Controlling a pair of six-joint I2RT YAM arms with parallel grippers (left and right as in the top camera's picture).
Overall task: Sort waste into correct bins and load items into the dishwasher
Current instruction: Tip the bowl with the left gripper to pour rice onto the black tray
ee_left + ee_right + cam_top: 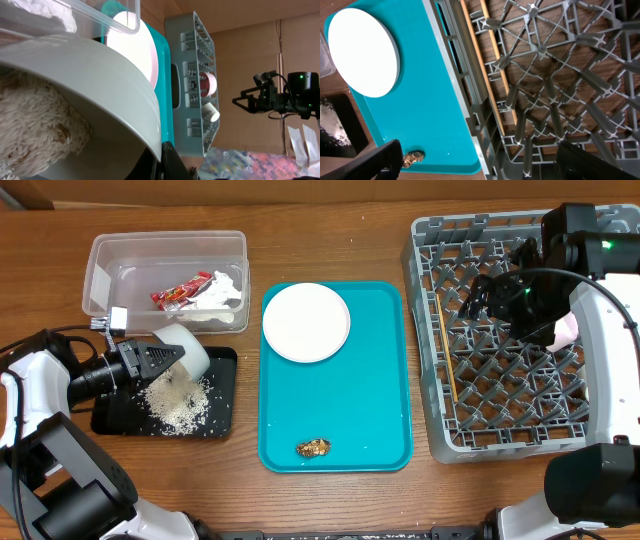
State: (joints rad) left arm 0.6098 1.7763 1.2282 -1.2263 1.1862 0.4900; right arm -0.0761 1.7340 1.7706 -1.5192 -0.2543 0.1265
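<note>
White bowl [100, 85] pinched by left gripper [168, 356]; right gripper [477, 146] spread over rack [425, 330]; wooden table [330, 220].

Teal serving tray [335, 410] on wooden table [330, 240]

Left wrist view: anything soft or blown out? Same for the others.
Left wrist: bowl sits close to the lens, slightly soft. Right wrist: plate blown to flat white; own fingers dark, out of focus. Overhead: evenly lit, sharp throughout.

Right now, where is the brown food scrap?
In the overhead view, the food scrap lies on the teal tray by its robot-side edge, apart from the white plate at the far end.
</note>
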